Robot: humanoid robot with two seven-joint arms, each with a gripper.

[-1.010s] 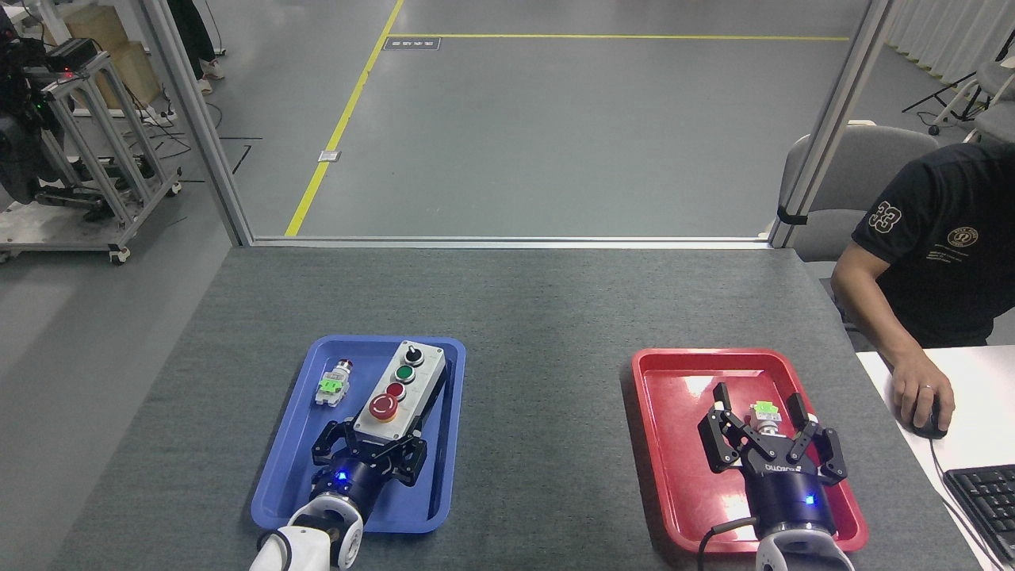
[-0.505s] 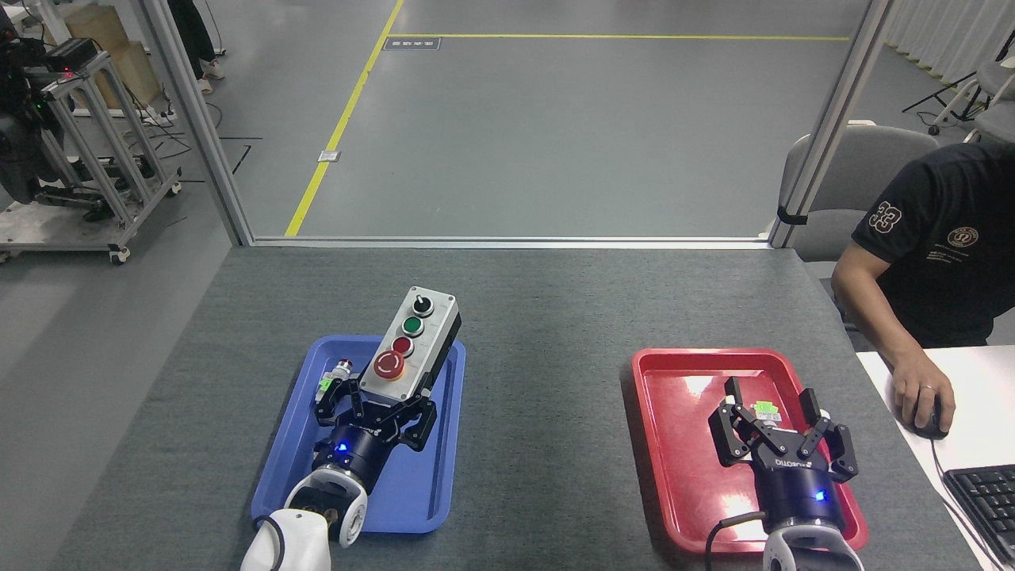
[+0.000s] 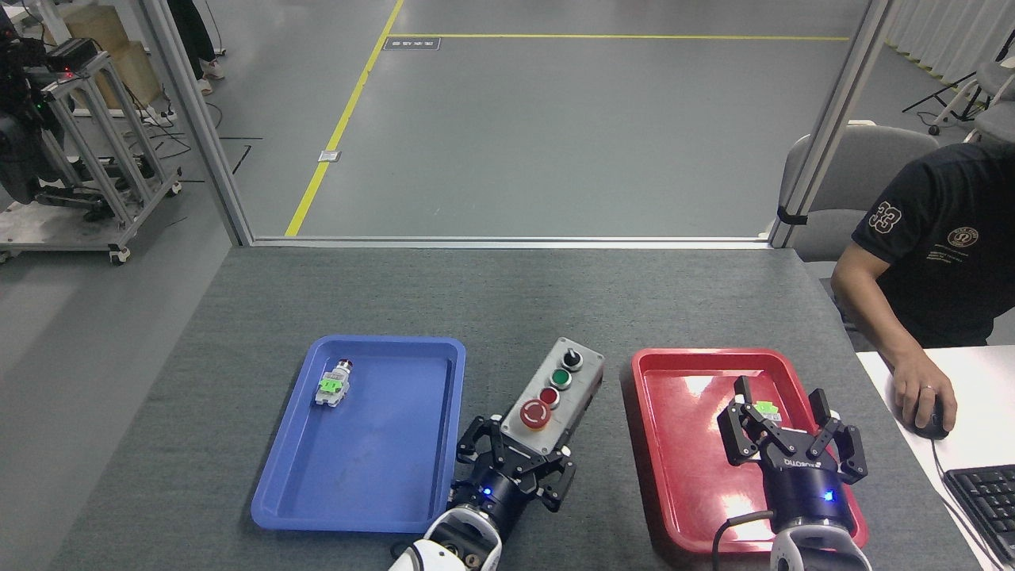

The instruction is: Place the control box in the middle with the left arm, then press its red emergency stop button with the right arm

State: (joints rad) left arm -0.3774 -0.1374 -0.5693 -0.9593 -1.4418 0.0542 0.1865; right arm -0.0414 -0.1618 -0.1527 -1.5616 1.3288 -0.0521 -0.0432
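Observation:
The control box (image 3: pixel 555 394), light grey on top with a black knob, a green button, a small red button and a big red stop button (image 3: pixel 535 414), is over the bare grey tabletop (image 3: pixel 547 309) between the two trays. My left gripper (image 3: pixel 515 458) is shut on its near end. Whether the box rests on the table or hangs just above it is not clear. My right gripper (image 3: pixel 785 420), lettered and cabled, stands open over the red tray (image 3: pixel 674 460), with a small green-tagged switch (image 3: pixel 765 409) between its fingers, not gripped.
The blue tray (image 3: pixel 373 476) at the left holds only a tiny switch with a green tag (image 3: pixel 333 384). A person (image 3: pixel 936 262) sits at the right with a hand on a mouse (image 3: pixel 929 420); a keyboard (image 3: pixel 983 500) lies near the table's right edge.
My left gripper has carried the control box out of the blue tray, up and then rightward to the space between the trays. The right gripper has drifted slightly right.

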